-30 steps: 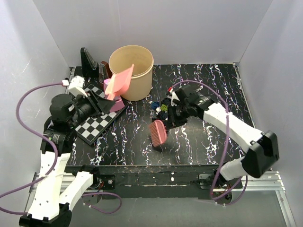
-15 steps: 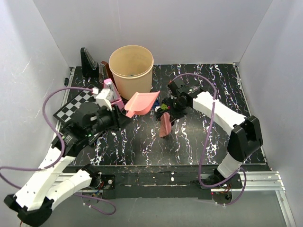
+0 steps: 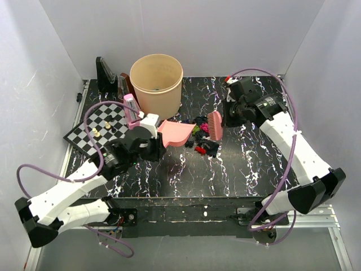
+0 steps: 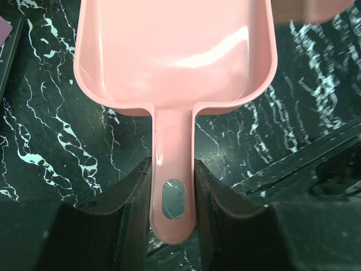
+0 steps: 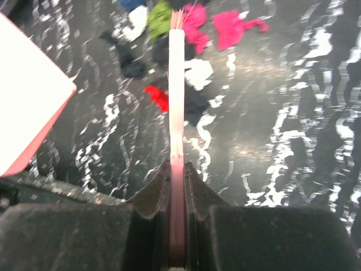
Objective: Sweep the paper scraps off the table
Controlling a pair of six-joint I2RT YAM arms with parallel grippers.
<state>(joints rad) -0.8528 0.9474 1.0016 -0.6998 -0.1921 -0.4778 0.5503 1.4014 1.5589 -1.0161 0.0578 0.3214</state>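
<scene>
Paper scraps (image 3: 203, 148) now between lowered dustpan (image 3: 175, 134), left tool (image 4: 172, 178) clamping it, and brush (image 3: 214, 123), right tool (image 5: 176, 183) gripping.

Top view: bright, even overhead light, sharp focus. Soft, short shadows on the bench (image 3: 254, 164) beside the dustpan (image 3: 175, 134).
Left wrist view: white glare streak across the dustpan bowl. Left gripper (image 4: 172, 169) fingers dark and soft-focused.
Right wrist view: blurred throughout. Bench veins smeared, paper scraps (image 5: 228, 28) fuzzy, brush (image 5: 176, 84) edge washed out, dustpan corner overexposed to white.
</scene>
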